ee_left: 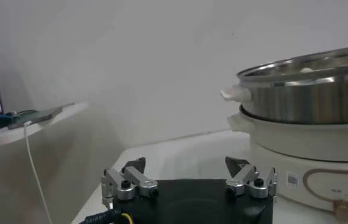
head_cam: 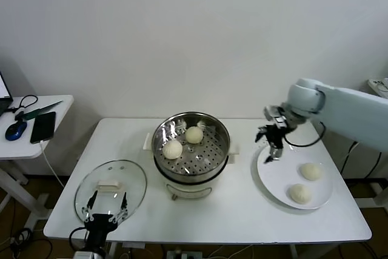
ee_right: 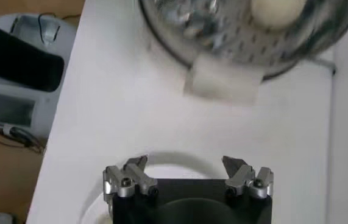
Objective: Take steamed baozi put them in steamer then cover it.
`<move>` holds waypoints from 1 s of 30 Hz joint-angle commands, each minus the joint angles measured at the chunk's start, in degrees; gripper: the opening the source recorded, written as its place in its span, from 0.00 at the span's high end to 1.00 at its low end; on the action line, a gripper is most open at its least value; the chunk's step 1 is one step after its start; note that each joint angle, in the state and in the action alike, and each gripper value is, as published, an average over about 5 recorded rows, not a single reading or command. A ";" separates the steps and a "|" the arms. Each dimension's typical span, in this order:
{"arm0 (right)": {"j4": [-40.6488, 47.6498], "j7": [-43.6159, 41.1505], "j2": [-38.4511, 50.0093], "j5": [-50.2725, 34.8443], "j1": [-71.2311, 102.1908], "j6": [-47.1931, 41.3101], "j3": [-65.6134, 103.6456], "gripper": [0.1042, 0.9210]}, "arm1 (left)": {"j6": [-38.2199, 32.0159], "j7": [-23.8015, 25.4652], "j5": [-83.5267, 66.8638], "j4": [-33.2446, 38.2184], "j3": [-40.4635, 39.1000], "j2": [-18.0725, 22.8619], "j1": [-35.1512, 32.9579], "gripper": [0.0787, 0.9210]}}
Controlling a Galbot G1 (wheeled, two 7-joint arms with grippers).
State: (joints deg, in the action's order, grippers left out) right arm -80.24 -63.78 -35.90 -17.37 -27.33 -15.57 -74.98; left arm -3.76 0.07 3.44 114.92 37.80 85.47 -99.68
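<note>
The steel steamer (head_cam: 191,150) on its white base stands mid-table with two cream baozi (head_cam: 173,148) (head_cam: 194,134) on its perforated tray. Two more baozi (head_cam: 311,171) (head_cam: 299,193) lie on the white plate (head_cam: 276,177) at the right. My right gripper (head_cam: 271,145) is open and empty, hovering over the plate's near-steamer edge; its wrist view shows the steamer (ee_right: 222,36) with one baozi (ee_right: 276,12) and the plate rim (ee_right: 180,161). The glass cover (head_cam: 111,187) with white handle lies on the table front left. My left gripper (head_cam: 106,211) is open, parked at the front by the cover.
A side table (head_cam: 30,128) at the left holds a phone, a mouse and cables. The left wrist view shows the steamer's side (ee_left: 308,109) and that side table (ee_left: 33,119). The table's front edge lies just below the cover.
</note>
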 commanded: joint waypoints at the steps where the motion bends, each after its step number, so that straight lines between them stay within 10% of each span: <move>1: -0.88 -1.37 10.74 12.88 17.05 1.88 11.59 0.12 | 0.14 0.00 0.51 -0.04 -0.02 0.17 -0.07 0.12; 30: 8.95 -1.54 4.91 18.61 29.22 4.59 21.27 0.12 | 0.29 -0.17 2.34 -1.38 -0.17 1.17 -0.29 0.12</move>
State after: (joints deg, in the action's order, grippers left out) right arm -72.25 -65.26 -30.67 0.05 -0.54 -11.23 -55.54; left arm -3.44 -0.09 5.68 113.58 37.67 86.59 -99.95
